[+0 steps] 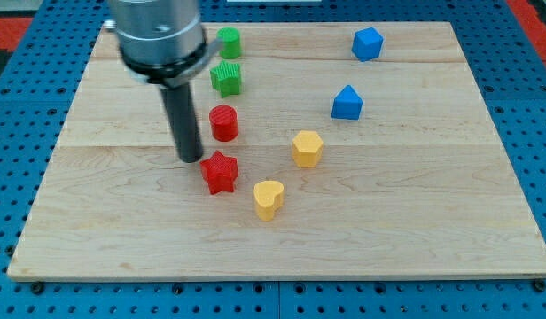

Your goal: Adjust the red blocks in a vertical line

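- While my tip (190, 159) rests bare at the red star's (220, 172) ten o'clock, you'll see the ridged red cylinder (223, 122) at its twelve.
- Yellow heart (269, 198) crowds the star's four o'clock on the wooden board (415, 213).

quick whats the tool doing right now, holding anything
Tool: no gripper, just a rod, so it holds nothing. My tip sits on the board just left of the red star, below-left of the red cylinder; contact with the star cannot be told.
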Robot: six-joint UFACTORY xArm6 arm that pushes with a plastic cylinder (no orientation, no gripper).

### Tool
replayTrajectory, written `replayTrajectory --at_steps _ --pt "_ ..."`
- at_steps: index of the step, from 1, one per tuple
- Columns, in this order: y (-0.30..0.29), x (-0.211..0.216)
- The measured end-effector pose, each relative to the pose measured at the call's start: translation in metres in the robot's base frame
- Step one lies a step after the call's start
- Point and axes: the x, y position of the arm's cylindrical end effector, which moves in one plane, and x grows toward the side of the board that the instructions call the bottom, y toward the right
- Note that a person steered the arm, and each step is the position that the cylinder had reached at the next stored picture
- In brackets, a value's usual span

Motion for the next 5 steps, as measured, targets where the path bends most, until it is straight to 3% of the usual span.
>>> replayTrajectory --at_steps 2,3,4,5 --pt "-0.03 0.049" --pt "0.023 0.119" --pt "0.095 0.15" --pt "0.118 0.153"
